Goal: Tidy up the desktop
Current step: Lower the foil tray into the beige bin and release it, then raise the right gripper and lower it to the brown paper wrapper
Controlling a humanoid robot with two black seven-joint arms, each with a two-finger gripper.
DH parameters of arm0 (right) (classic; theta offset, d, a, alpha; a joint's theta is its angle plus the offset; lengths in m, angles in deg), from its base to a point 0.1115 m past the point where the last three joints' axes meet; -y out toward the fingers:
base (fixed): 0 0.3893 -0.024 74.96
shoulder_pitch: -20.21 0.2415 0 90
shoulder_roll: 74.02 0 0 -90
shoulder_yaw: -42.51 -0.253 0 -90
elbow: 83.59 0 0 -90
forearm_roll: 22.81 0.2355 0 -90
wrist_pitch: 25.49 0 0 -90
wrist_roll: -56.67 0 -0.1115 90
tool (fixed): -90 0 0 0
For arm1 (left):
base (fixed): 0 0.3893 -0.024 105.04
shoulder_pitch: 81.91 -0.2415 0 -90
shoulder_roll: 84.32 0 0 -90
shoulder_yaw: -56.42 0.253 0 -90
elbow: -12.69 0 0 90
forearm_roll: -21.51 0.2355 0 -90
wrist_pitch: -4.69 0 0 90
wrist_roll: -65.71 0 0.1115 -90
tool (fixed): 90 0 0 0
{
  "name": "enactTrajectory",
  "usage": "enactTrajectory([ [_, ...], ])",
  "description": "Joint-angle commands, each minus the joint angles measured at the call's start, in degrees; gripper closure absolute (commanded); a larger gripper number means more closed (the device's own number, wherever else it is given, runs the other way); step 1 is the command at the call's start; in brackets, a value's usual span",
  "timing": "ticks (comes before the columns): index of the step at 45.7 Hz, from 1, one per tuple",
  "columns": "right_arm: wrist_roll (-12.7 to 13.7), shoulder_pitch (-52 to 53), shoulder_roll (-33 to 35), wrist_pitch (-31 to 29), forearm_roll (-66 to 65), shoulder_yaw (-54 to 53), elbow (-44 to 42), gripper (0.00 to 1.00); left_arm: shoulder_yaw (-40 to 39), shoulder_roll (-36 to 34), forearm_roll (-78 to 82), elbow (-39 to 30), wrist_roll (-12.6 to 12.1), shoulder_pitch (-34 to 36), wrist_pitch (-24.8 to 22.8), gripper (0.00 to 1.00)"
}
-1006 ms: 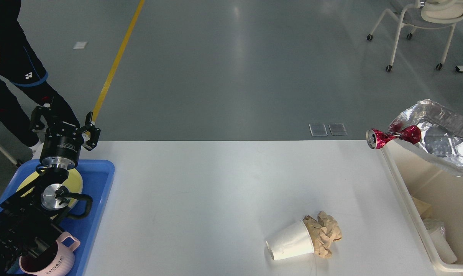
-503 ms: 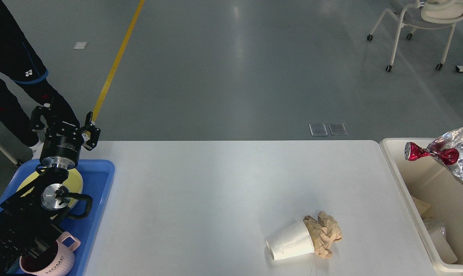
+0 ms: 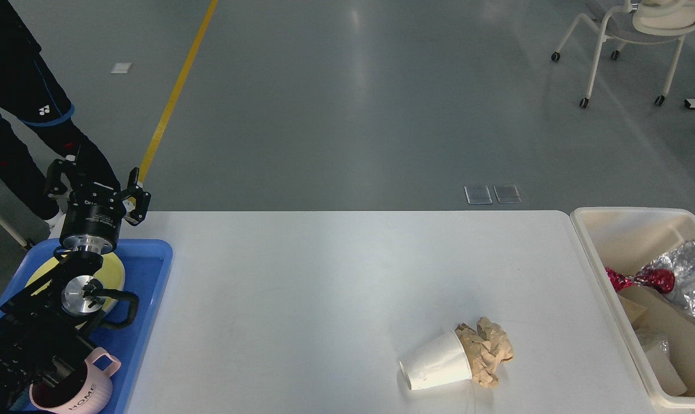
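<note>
Nearest the robot, a pink ribbed mug lettered HOME [image 3: 71, 391] stood in the near corner of the blue plastic tray [image 3: 152, 270], with a pale yellow round plate [image 3: 114, 270] lying farther back in the same tray beneath the black left arm. On the wide white rectangular desktop [image 3: 324, 276], which filled the middle of the view between tray and bin, a white paper cup [image 3: 436, 362] lay on its side, touching a crumpled ball of brown paper [image 3: 488, 348]; nothing else was seen on it. To the right, a crushed red drinks can [image 3: 638, 280] and a crumpled sheet of silver foil [image 3: 690, 276] now lay inside the cream rectangular plastic bin [image 3: 612, 221], whereas half a second earlier both had been seen higher, about the bin's far rim, and a second earlier over the table's corner. This was judged to mean that one piece of rubbish had been disposed of and that the cup and paper remained to be cleared. Farther back, the left gripper [image 3: 97, 181] was held above the tray's far edge with its fingers spread apart and nothing between them. The right gripper was not visible, so its state could not be told. Beyond the table, a person in dark clothing [image 3: 19, 103] stood on the grey floor.
</note>
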Motion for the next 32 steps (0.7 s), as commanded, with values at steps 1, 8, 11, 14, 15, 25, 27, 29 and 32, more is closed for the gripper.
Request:
enactTrajectory([
  [1, 0.0, -0.3, 0.0, -0.2, 0.0, 0.1, 0.1, 0.0, 0.0, -0.1, 0.0, 0.0, 0.0, 0.0, 0.0, 0.03],
  [8, 0.0, -0.2, 0.0, -0.4, 0.1, 0.1, 0.0, 0.0, 0.0, -0.1, 0.0, 0.0, 0.0, 0.0, 0.0, 0.03],
  [11, 0.0, 0.5, 0.0, -0.7, 0.2, 0.1, 0.1, 0.0, 0.0, -0.1, 0.0, 0.0, 0.0, 0.0, 0.0, 0.03],
  [14, 0.0, 1.2, -0.3, -1.1, -0.4, 0.2, 0.2, 0.0, 0.0, -0.1, 0.0, 0.0, 0.0, 0.0, 0.0, 0.03],
  [15, 0.0, 1.8, -0.4, -1.6, -0.6, 0.2, 0.4, 0.0, 0.0, -0.1, 0.0, 0.0, 0.0, 0.0, 0.0, 0.03],
  [25, -0.8, 17.7, 3.8, -12.3, -12.2, 1.5, 8.9, 0.0, 0.0, -0.1, 0.0, -0.1, 0.0, 0.0, 0.0, 0.03],
  [27, -0.8, 20.7, 4.3, -12.6, -15.7, 1.7, 12.3, 0.0, 0.0, -0.1, 0.0, -0.1, 0.0, 0.0, 0.0, 0.03],
  [29, -0.8, 24.2, 4.8, -13.0, -19.5, 1.9, 16.4, 0.0, 0.0, -0.1, 0.0, -0.1, 0.0, 0.0, 0.0, 0.03],
  [32, -0.8, 29.5, 6.0, -13.4, -23.5, 2.1, 21.3, 0.0, 0.0, -0.1, 0.0, 0.0, 0.0, 0.0, 0.0, 0.03],
])
